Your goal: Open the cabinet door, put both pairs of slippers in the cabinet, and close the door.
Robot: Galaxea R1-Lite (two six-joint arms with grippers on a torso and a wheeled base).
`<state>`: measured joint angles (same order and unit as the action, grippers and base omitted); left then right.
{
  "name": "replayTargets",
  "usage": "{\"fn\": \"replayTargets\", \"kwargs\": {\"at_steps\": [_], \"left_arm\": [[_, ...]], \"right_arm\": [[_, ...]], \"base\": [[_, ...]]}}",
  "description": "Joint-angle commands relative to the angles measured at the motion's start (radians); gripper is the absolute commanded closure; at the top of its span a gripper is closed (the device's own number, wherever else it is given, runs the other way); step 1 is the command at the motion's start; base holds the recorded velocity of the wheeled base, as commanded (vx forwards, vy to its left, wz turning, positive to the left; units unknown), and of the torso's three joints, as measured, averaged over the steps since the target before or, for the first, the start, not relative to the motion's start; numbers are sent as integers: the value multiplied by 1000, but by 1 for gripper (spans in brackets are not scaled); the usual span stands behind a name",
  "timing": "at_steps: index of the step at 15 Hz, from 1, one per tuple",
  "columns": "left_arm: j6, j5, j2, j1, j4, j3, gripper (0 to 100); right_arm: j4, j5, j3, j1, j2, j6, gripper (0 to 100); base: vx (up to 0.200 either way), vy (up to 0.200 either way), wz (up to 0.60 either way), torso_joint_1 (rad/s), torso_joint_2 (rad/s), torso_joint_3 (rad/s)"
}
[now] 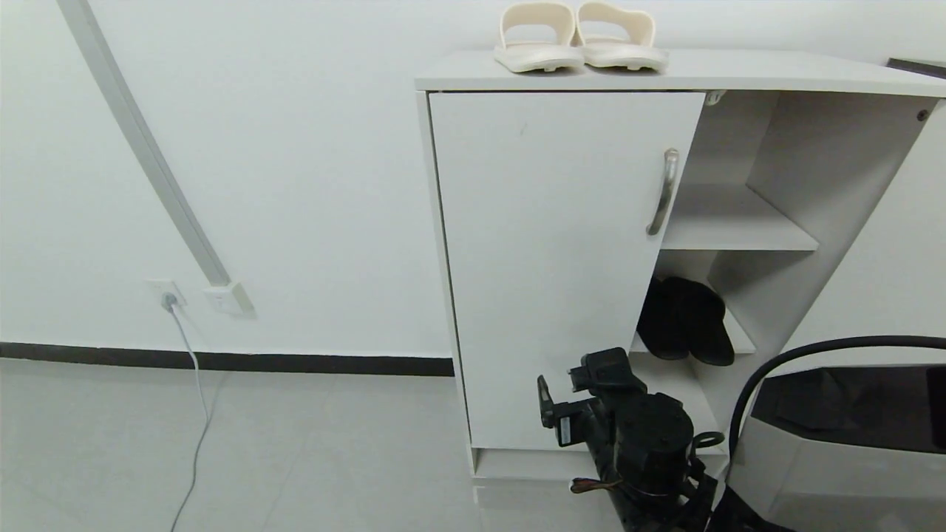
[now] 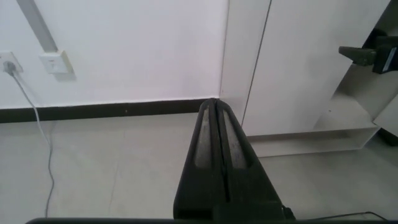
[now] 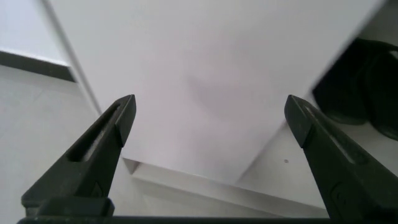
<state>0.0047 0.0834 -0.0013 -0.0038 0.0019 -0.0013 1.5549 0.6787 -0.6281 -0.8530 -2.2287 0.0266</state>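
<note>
cabinet door is shut. black slippers sit on a lower shelf inside, cream slippers on the cabinet top. my right gripper is spread wide and empty by the door's lower edge, left gripper pinched closed on nothing.

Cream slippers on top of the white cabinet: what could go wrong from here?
The cream open-toed slippers sit high on the white cabinet, at its front edge; a clumsy grab might knock them off. The open right gripper hangs low, close to the shut white door, and might bump it while rising.
</note>
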Motion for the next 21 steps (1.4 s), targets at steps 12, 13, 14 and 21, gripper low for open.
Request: {"fn": "replayTargets", "kwargs": {"at_steps": [12, 13, 14, 21], "left_arm": [[0, -1, 1, 1, 0, 0, 100], [0, -1, 1, 1, 0, 0, 100], [0, -1, 1, 1, 0, 0, 100], [0, -1, 1, 1, 0, 0, 100]], "right_arm": [[-61, -74, 47, 34, 44, -10, 0], [-49, -74, 47, 34, 41, -8, 0], [-22, -76, 44, 34, 32, -7, 0], [-13, -73, 28, 35, 20, -1, 0]], "base": [[0, 0, 0, 0, 0, 0], [0, 0, 0, 0, 0, 0], [0, 0, 0, 0, 0, 0], [0, 0, 0, 2, -57, -82]]}}
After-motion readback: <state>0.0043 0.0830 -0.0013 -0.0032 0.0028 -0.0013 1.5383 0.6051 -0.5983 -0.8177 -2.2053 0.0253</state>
